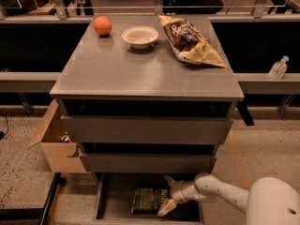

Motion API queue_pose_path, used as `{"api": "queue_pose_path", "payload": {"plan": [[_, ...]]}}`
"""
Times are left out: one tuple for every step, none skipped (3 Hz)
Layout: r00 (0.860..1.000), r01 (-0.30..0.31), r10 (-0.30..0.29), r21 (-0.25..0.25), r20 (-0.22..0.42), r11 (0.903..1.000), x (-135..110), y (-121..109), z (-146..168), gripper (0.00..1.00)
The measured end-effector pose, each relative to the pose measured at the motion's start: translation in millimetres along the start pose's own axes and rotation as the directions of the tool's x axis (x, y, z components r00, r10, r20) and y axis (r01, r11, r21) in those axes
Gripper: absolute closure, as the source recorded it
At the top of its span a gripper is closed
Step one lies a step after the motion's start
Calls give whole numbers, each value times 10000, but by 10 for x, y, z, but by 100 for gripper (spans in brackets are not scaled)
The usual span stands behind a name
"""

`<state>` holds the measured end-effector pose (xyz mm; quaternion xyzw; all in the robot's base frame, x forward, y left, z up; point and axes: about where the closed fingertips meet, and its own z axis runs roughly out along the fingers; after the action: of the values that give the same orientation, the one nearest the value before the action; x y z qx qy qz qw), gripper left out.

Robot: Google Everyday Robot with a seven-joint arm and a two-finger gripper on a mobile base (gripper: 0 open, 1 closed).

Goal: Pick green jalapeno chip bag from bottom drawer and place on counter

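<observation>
The green jalapeno chip bag [146, 200] lies flat on the floor of the pulled-out bottom drawer [115, 198], under the two upper drawers. My gripper [168, 194] reaches into that drawer from the right on the white arm and is open. One pale fingertip [166, 208] sits at the bag's near right corner, and the other is by its far right corner. The bag's right edge lies between them, though I cannot tell whether they touch it. The grey counter [140, 71] is the cabinet's top.
On the counter stand an orange [102, 26], a white bowl [139, 35] and a large brown and yellow chip bag [190, 40]. A cardboard box [55, 146] sits on the floor left of the cabinet. A sanitizer bottle [278, 68] stands on the right ledge.
</observation>
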<state>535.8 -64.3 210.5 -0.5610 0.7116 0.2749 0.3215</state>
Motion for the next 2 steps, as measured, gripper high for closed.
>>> {"api": "queue_pose_path", "payload": {"plan": [[10000,87,-88,150,35,9998,60,-72,110,0],[10000,55,-55,295,-6,9996,114,-119,230,0]]}}
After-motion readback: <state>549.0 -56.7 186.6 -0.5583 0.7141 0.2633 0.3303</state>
